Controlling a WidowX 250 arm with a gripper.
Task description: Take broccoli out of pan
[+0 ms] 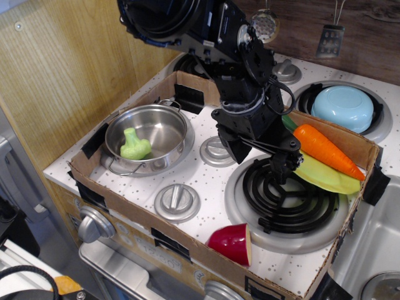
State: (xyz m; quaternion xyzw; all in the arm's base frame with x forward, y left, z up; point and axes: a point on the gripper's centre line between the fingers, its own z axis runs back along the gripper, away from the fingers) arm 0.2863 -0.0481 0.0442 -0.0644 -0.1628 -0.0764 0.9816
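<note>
The pale green broccoli (135, 145) lies inside the shiny steel pan (164, 119) at the left of the toy stove top, leaning towards the pan's left side. The black gripper (282, 170) hangs over the front right coil burner (294, 199), well to the right of the pan. It holds nothing. Its fingers point down and look close together, but the angle does not show the gap clearly.
An orange carrot (326, 150) lies on a yellow-green plate (328, 177) at the right. A dark red cup (232, 244) lies on its side at the front. A light-blue bowl (342, 107) sits upside down at the back right. A cardboard wall (144, 215) rings the stove top.
</note>
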